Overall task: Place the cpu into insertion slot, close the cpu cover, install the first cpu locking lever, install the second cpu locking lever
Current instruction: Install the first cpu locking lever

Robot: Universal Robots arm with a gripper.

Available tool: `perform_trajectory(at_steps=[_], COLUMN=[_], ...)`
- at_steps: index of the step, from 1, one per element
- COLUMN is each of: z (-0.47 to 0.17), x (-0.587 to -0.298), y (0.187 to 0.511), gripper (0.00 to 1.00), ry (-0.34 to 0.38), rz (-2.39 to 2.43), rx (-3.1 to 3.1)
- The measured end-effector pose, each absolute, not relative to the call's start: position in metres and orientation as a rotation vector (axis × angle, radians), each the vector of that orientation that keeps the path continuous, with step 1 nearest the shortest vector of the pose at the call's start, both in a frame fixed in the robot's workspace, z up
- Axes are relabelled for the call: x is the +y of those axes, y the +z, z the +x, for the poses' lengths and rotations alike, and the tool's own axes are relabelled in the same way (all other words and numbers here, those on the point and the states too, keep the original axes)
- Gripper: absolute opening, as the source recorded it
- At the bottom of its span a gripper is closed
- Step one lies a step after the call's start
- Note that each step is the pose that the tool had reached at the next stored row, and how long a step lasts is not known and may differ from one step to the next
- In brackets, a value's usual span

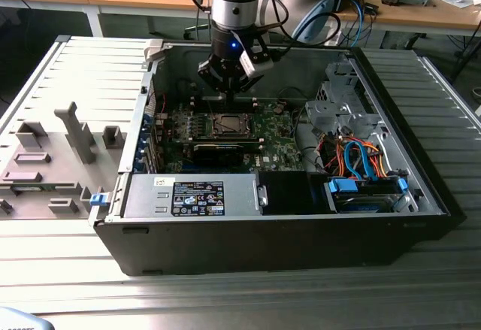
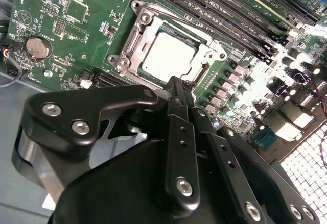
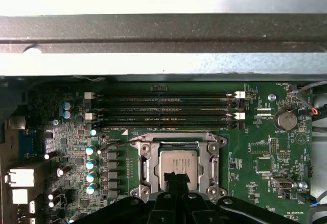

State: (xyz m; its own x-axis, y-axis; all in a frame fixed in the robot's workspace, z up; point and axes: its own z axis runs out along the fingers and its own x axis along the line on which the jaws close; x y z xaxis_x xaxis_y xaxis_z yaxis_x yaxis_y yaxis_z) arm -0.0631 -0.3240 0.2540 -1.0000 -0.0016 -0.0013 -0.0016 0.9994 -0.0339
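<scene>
Looks like the locking-lever stage, with placing done and the cover down: finds the cpu (image 3: 178, 165) lying flat inside the insertion slot (image 3: 141, 155) in both wrist views, silvery top up, squarely framed by the metal rim. Finds the end effector (image 3: 176, 178) hanging over the chip's edge with fingers drawn narrow, nearly together, too close to be spanning the chip. Cannot tell whether the tips touch the metal top or hover just above it. In the exterior view, places the end effector (image 1: 225, 93) at about 12 o'clock of the socket, low inside the open computer case (image 1: 285, 247), with the green motherboard (image 1: 278, 131) beneath and the bundle of orange and blue cables (image 1: 361, 157) off at 3 o'clock. By judgement, calls for a check that the cover stays fully down over the chip while the levers are locked, and for keeping the tips off the metal top. Hard to make out: where the two locking levers lie. Hides one side of the socket behind the black fingers in both wrist views, and washes out the metal wall beyond the memory slots (image 3: 163, 109) with glare.
</scene>
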Motion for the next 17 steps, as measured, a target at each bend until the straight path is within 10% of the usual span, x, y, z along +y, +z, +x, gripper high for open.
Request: perform_trajectory(at_steps=[17], z=[-0.0688], x=[-0.3228], y=[0.2540], gripper=[0.11], ry=[-0.053], rz=[-0.003], rx=[3.140])
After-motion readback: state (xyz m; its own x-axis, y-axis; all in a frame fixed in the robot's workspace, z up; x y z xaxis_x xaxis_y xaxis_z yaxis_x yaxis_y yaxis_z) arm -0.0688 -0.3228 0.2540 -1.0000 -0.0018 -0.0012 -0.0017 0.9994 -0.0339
